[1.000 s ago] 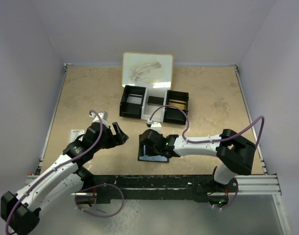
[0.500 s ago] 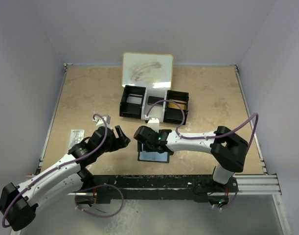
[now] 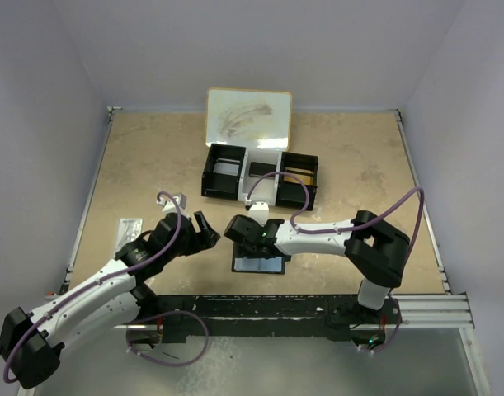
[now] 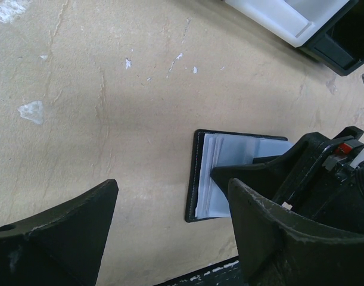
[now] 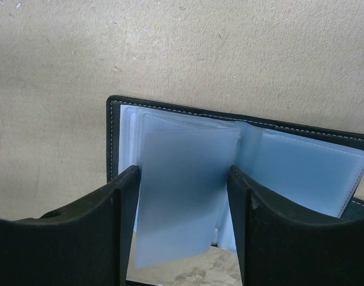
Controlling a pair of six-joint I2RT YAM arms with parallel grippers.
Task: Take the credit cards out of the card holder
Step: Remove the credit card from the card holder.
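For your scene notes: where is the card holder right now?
In the top view the card holder lies open near the front edge of the table, centre, under the right gripper, in front of the compartment tray.

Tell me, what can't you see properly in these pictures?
- Cards: in the right wrist view, the cloudy plastic pockets of the card holder show nothing readable inside.
- Grip: in the same view, the right gripper straddles one pocket; whether it touches is unclear.
- Top view: that gripper covers the far part of the card holder.
- Left wrist view: that gripper hides much of the card holder.
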